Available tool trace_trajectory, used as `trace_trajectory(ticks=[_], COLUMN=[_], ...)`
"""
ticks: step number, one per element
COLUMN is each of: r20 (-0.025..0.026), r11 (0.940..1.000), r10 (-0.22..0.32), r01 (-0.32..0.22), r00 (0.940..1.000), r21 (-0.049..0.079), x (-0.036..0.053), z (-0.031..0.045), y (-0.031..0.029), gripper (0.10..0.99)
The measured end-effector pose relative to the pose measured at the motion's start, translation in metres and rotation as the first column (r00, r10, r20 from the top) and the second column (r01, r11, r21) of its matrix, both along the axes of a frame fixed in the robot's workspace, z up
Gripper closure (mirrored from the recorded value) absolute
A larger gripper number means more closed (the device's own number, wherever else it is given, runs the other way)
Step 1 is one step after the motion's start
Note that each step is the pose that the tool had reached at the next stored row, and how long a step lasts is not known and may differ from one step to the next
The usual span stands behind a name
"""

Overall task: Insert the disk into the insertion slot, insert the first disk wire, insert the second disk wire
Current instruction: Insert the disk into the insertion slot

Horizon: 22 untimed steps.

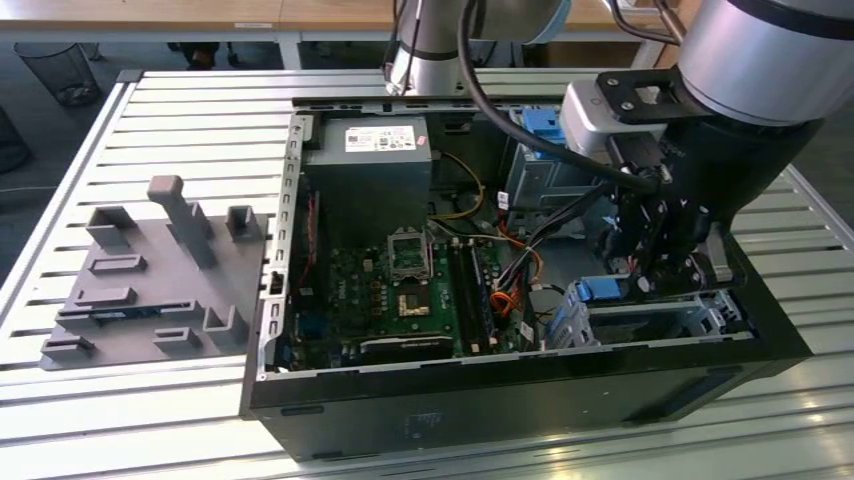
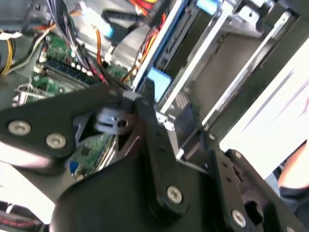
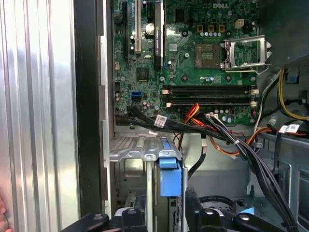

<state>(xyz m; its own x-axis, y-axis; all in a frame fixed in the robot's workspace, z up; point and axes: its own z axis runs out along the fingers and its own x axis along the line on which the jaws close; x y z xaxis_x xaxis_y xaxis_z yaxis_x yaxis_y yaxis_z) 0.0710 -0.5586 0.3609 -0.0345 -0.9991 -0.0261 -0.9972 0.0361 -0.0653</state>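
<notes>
**Disk at the drive cage.** The disk [image 3: 169, 174], a flat silver hard drive framed by a bright blue plastic carrier, lay in the mouth of the insertion slot [image 3: 129, 148], a low silver metal cage with perforated walls. We saw mainly the carrier's blue end at the cage opening and could not tell how deep the drive sat.

In the exterior view the disk [image 1: 603, 290] and insertion slot [image 1: 667, 322] occupied the corner of the open black computer case [image 1: 534, 410] toward the exterior view's right. The case lay on its side with the panel off, which we judged gave access from above.

The claw [image 1: 661, 285] hung directly over the blue carrier, in line with the cage. We took this to mean any push would run along the cage rails. In the second wrist view the claw [image 2: 169, 104] sat close against the cage edge, and it was partly open.

A bundle of black, orange and red cables [image 3: 207, 128] ran just beside the cage, between it and the green motherboard [image 3: 193, 58]. We could not tell which of them served the drive.

A taller grey metal bay with a blue latch [image 1: 541, 160] stood nearby. The case rested on a slatted aluminium bench [image 1: 200, 100]. A grey plastic fixture [image 1: 147, 290] sat right beside it, toward the exterior view's left.
</notes>
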Motion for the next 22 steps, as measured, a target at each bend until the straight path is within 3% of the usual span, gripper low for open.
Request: trace_trajectory(ticks=[4,5,7,8,9,10,11,12,14,22], r20=[-0.0028,-0.0069,-0.0190,-0.0254,-0.0311,-0.0353,-0.0378,-0.0390,-0.0395,-0.0396], r11=[1.0000,1.0000,1.0000,1.0000,1.0000,1.0000,1.0000,1.0000,0.9999,0.9999], r10=[0.000,0.000,0.000,0.000,0.000,0.000,0.000,0.000,0.000,0.000], r01=[0.000,0.000,0.000,0.000,0.000,0.000,0.000,0.000,0.000,0.000], r00=[1.0000,1.0000,0.9998,0.9997,0.9995,0.9994,0.9993,0.9992,0.9992,0.9992], r21=[0.001,0.001,0.005,0.006,0.007,0.008,0.009,0.010,0.010,0.010], x=[0.0003,0.0006,0.0018,0.0026,0.0036,0.0045,0.0054,0.0063,0.0070,0.0077], z=[-0.0022,-0.0024,-0.0029,-0.0032,-0.0034,-0.0038,-0.0041,-0.0043,-0.0048,-0.0064], y=[0.0000,0.0000,0.0000,0.0000,0.0000,0.0000,0.0000,0.0001,0.0003,0.0004], gripper=[0.659,0.659,0.780,0.780,0.839,0.898,0.898,0.957,0.980,0.980])
